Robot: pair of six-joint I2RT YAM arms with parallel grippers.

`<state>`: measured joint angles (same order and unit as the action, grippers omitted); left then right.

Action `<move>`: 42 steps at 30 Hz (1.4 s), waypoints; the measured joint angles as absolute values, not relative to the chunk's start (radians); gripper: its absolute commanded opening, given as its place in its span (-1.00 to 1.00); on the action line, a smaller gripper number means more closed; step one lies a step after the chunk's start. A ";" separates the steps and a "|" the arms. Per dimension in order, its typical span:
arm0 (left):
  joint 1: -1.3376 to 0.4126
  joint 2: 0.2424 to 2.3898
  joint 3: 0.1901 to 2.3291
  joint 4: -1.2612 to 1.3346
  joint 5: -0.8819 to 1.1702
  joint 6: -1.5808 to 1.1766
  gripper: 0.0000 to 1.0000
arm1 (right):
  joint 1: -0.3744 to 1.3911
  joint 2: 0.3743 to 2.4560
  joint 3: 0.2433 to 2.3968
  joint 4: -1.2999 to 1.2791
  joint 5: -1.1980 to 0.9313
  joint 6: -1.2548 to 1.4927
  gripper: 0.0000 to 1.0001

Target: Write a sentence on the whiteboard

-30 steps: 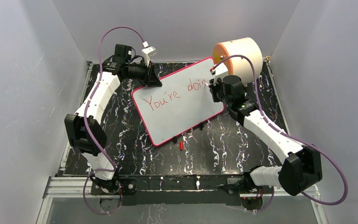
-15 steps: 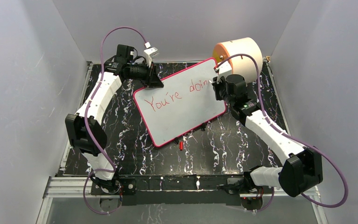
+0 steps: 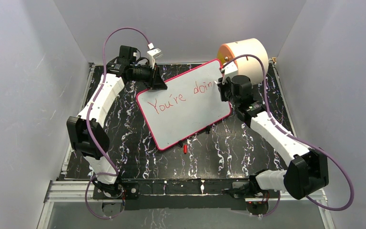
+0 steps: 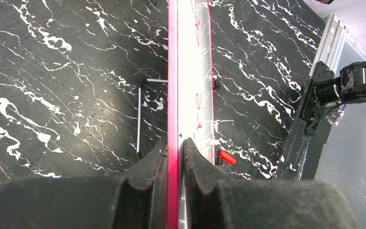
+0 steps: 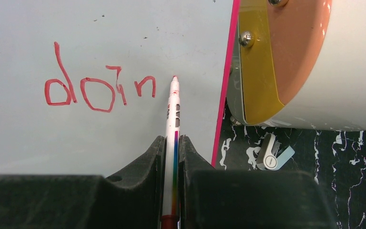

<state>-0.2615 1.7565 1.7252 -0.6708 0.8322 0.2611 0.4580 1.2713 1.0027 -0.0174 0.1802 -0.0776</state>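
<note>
The right gripper is clamping a slim marker between its two fingers. The red tip of the marker is touching the white face of the whiteboard, just to the right of the letter "n". The sentence is showing "You're doin" in red, in one line that is rising toward the far right corner of the board. Just beside that corner, a cream cylinder with an orange face is sitting on the black marbled table.

The left gripper is gripping the pink-red frame on the far edge of the whiteboard, near its left corner. Its fingers are pressing on both sides of the edge, and the board is leaning tilted over the table. A small red cap is lying on the table just beside the near edge of the board.
</note>
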 measured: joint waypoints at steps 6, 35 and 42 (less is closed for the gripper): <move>-0.262 1.757 1.725 -0.672 0.828 0.260 -1.00 | 0.455 1.285 1.003 -0.002 0.175 -0.078 -1.00; -0.262 1.757 1.725 -0.673 0.826 0.259 -1.00 | 0.451 1.280 1.004 0.015 0.102 -0.079 -1.00; -0.262 1.757 1.725 -0.673 0.826 0.259 -1.00 | 0.451 1.274 1.003 -0.014 0.097 -0.080 -1.00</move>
<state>-0.2615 1.7573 1.7252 -0.6731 0.8261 0.2588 0.4511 1.2743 1.0031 -0.0139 0.0975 -0.0795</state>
